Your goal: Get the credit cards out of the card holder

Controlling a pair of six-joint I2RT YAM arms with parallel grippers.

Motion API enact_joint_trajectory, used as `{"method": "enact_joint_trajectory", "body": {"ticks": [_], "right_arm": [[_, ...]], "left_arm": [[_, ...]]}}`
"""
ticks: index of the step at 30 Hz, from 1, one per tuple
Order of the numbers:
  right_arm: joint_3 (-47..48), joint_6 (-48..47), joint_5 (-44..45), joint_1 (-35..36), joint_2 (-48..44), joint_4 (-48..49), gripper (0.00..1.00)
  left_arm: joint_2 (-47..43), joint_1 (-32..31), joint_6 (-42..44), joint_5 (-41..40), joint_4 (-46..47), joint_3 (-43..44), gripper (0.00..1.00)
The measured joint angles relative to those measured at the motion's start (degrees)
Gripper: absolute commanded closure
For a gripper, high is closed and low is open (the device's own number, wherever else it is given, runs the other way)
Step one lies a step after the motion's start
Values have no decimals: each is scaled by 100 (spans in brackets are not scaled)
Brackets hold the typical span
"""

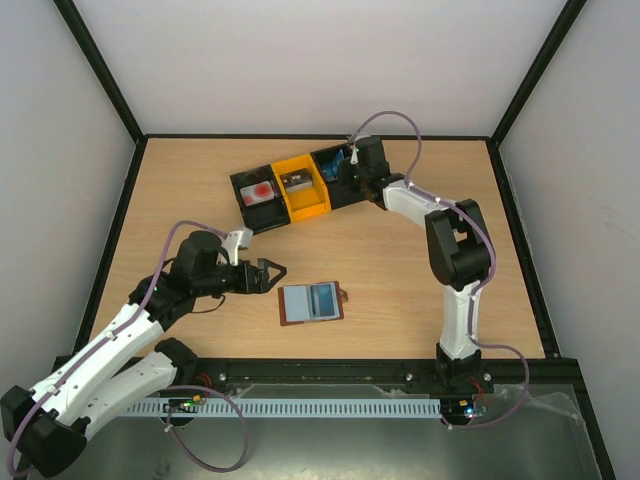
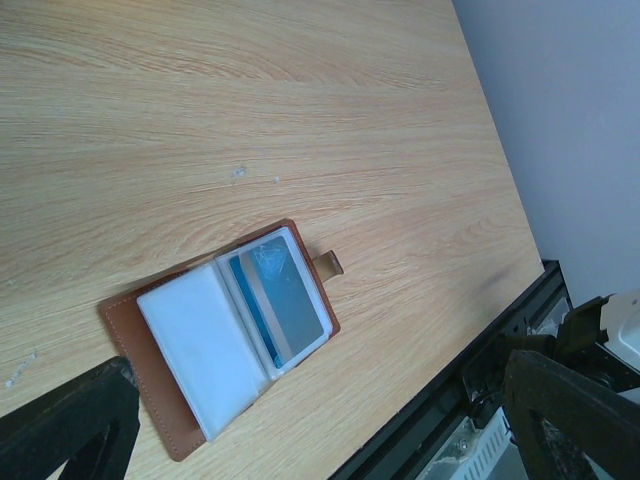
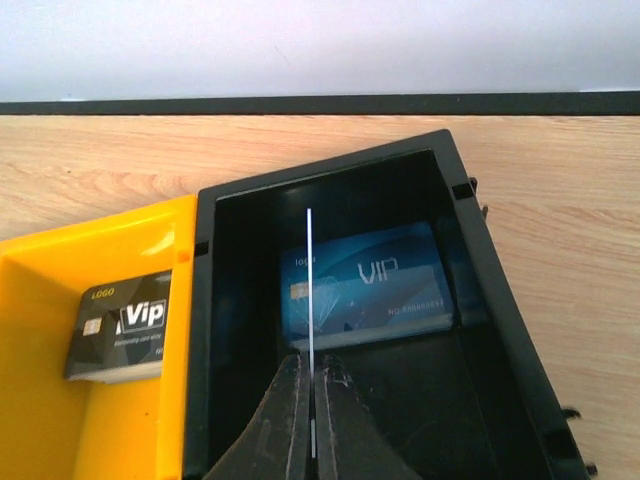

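Your right gripper [image 3: 312,375] is pinched tight on a thin card [image 3: 312,280]. Its wrist camera shows the card only edge-on, so you can't tell its colour. It hangs over a black end compartment [image 3: 480,300] of the tray [image 1: 308,209], where a blue VIP card [image 3: 385,285] lies flat. A black card [image 3: 118,325] sits in the yellow compartment [image 3: 40,300] alongside. Only the top view shows the whitish card with a red mark [image 1: 261,191] in the tray's other end. Your left gripper [image 1: 270,272] is spread wide and holds nothing, just beside the card holder [image 1: 311,302], which lies open on the table [image 1: 420,300]. Its wrist view reveals a blue-grey card [image 2: 285,305] in one pocket.
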Motion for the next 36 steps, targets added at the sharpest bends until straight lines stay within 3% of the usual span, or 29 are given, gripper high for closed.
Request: {"method": "enact_joint_trajectory", "body": {"ticks": [15,36], "right_arm": [[1600,114,-472,-37,1305,-553,98],[2031,129,-245,-122,1624,-857,94]], "left_arm": [[203,144,28,101,-13,0,0],[267,391,28,282,-11,2,0]]}}
